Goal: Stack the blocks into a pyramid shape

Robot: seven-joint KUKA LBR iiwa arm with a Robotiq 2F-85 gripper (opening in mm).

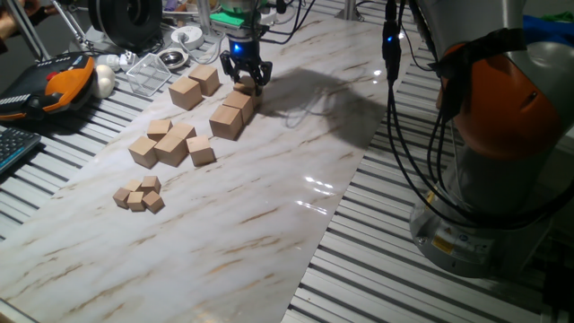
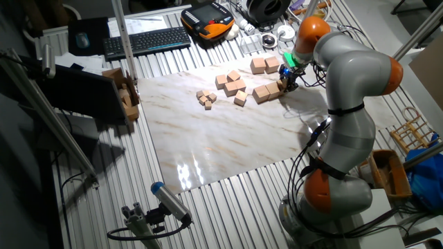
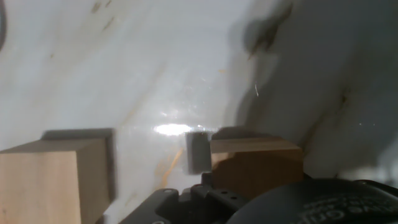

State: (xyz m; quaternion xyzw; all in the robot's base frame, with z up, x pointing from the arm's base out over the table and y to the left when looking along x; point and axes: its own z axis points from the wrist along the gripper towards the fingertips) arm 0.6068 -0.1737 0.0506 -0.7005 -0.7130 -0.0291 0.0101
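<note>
- Gripper [image 1: 246, 78]: fingers pointing down, standing at either side of a large block [image 1: 245, 87]; whether they clamp it, cannot tell. In the hand view one dark finger [image 3: 198, 151] stands just beside a block's [image 3: 255, 163] left face.
- Row of large blocks [image 1: 232, 113]: on the marble board [image 1: 269, 206], running toward 7 o'clock from the gripper, faces touching.
- Two further large blocks [image 1: 195, 86]: at 9 o'clock of the gripper, side by side, apart from the row.
- Medium cubes [image 1: 169, 144]: a loose cluster at 7 o'clock of the row.
- Tiny cubes [image 1: 139, 195]: a cluster farther along 7 o'clock.
- Keyboard [image 2: 147, 41] and orange handheld pendant [image 2: 208, 19]: beyond the board.
- Writing: no legible brand or label on any block.
</note>
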